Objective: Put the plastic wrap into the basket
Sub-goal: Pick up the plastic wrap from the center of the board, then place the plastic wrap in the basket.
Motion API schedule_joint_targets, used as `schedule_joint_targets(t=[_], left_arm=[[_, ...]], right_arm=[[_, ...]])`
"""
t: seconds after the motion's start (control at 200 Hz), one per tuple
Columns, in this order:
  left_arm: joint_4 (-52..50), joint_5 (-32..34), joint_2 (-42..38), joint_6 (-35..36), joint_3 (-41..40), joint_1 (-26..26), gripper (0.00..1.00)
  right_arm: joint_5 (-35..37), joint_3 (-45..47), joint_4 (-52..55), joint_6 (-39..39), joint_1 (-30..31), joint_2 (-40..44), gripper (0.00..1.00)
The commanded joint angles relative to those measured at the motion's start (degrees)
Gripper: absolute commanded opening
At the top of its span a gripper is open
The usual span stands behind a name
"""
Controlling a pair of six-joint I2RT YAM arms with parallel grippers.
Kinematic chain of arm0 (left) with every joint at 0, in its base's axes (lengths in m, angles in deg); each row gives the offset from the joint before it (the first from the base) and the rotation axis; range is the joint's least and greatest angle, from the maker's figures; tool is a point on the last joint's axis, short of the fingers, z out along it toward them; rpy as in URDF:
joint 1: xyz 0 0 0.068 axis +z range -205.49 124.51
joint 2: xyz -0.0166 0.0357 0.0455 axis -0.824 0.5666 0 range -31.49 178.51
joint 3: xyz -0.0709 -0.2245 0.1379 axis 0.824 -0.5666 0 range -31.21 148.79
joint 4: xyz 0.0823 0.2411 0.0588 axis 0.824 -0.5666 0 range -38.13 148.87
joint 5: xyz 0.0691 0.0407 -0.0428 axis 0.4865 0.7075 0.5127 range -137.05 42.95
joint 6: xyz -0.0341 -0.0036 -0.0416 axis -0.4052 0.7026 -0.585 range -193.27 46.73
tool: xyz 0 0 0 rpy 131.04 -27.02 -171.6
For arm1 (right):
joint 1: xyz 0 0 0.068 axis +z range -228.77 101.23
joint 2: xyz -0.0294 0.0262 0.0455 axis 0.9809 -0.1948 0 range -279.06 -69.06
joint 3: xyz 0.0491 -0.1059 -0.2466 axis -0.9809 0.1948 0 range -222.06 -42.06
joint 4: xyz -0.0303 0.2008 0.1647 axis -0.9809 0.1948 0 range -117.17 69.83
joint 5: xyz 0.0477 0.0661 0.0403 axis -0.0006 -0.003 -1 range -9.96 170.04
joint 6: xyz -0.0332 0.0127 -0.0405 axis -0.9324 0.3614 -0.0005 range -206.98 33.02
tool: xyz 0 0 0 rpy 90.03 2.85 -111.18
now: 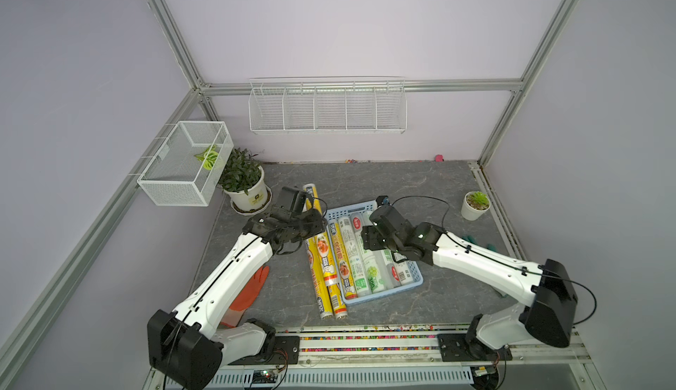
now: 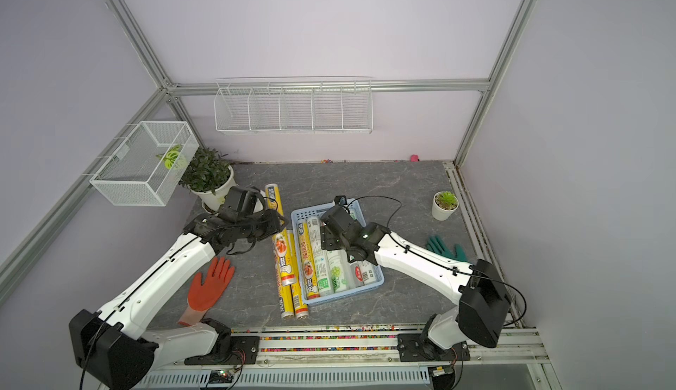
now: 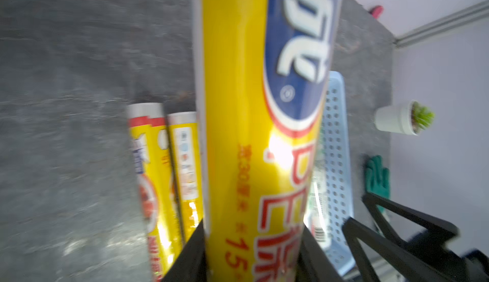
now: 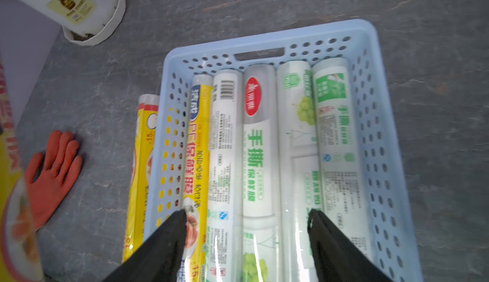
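Observation:
My left gripper (image 3: pixel 252 227) is shut on a yellow plastic wrap roll (image 3: pixel 238 108). That roll (image 1: pixel 314 196) sticks out past the gripper toward the back, just left of the basket (image 1: pixel 415 271). Two more yellow rolls (image 1: pixel 329 282) lie on the table along the basket's left wall. The light-blue basket (image 4: pixel 264 41) holds one yellow roll (image 4: pixel 197 140) and several clear-white rolls with green print (image 4: pixel 256 148). My right gripper (image 4: pixel 247 211) hovers open over those rolls with nothing between its fingers; in a top view it (image 1: pixel 369 240) sits above the basket's middle.
An orange glove (image 2: pixel 208 289) lies left of the rolls, under my left arm. A green glove (image 2: pixel 442 247) lies right of the basket. A potted plant (image 1: pixel 245 183) stands at back left, a small pot (image 1: pixel 475 205) at back right. A wire mesh box (image 1: pixel 183 165) and a wire rack (image 1: pixel 325 108) hang on the walls.

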Motion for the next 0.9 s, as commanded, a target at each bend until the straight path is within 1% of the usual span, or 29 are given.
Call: schedule_joint_targets(t=[0.0,0.17,0.34,0.6,0.7,0.895], left_arm=[[10.28,-4.87,4.51,-3.72,4.19,-3.70,0.15],[11.36,-5.93,14.67,-5.58,12.74,-9.01,0.15],[11.38,-5.99,22.35,-6.82,19.04,-13.10,0.15],[13.42,-8.52,30.57,-10.78,23.33,-15.53,0.15],[14.71,-9.49,33.12,-12.58,24.38,-16.16,0.15],[15.46,-10.20,37.56,-15.96,25.95,-17.16,0.15]], right_arm=[[0.19,4.45,-1.09,2.89,-3.68,4.72,0.78],[-3.11,11.72,-1.03,3.77,-10.92,12.33,0.78],[-10.79,17.85,-0.96,2.84,-19.73,18.59,0.79],[-21.92,22.63,-0.57,0.04,-31.40,22.57,0.79],[-23.91,23.12,0.04,-1.06,-33.53,22.87,0.80],[-25.41,23.79,0.36,-2.32,-34.72,22.15,0.80]])
